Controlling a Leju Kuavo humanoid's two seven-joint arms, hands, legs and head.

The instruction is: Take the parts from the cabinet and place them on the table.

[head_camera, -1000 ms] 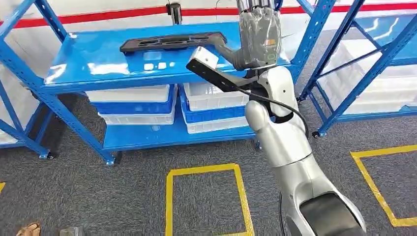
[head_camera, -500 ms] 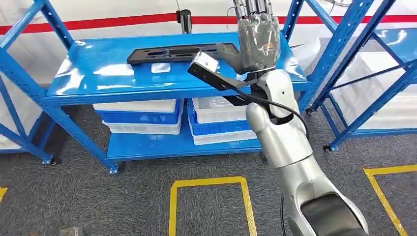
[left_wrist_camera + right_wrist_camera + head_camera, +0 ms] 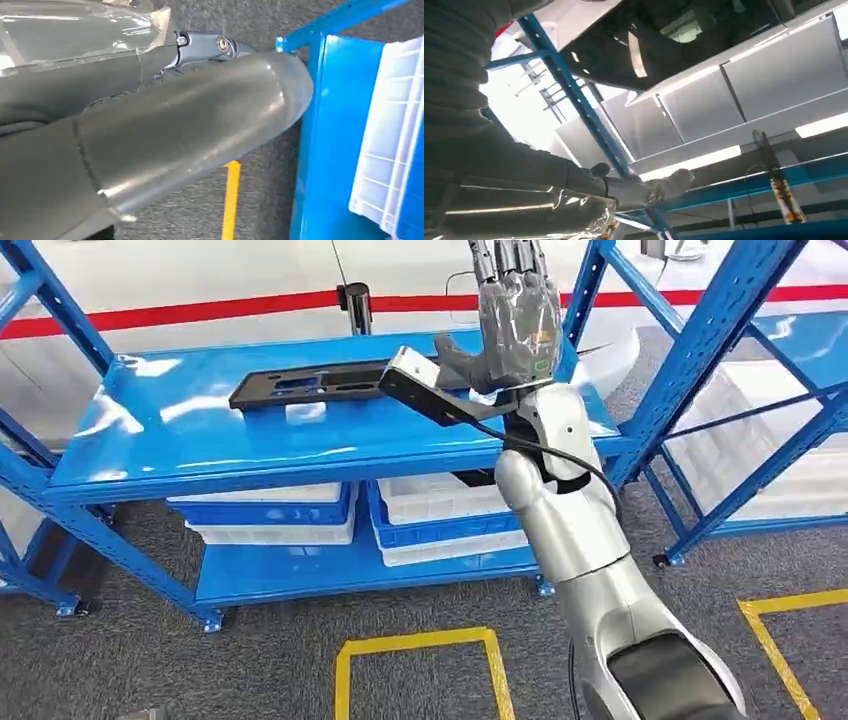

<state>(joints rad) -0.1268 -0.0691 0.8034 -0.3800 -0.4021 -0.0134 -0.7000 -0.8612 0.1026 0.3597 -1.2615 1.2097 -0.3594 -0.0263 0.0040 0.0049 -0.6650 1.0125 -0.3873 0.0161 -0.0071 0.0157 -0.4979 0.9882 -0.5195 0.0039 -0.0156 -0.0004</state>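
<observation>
i see the black flat part [image 3: 310, 387] lying lengthwise along the blue shelf [image 3: 200, 445], stretching leftward from my right hand [image 3: 518, 325]. that hand is raised at the part's near end, fingers spread, gripping nothing.

No readable text, label, brand name, number or sign appears in any of the three views. In the head view, the back of the robot's right hand [image 3: 518, 325] carries a small orange and green mark, but it is too small and blurred to read as letters or a logo. The yellow lines [image 3: 420, 645] on the grey carpet are plain floor tape outlining boxes, with no writing on them. The red stripe [image 3: 200, 310] along the white wall behind the blue shelving is a plain band with no lettering.
</observation>
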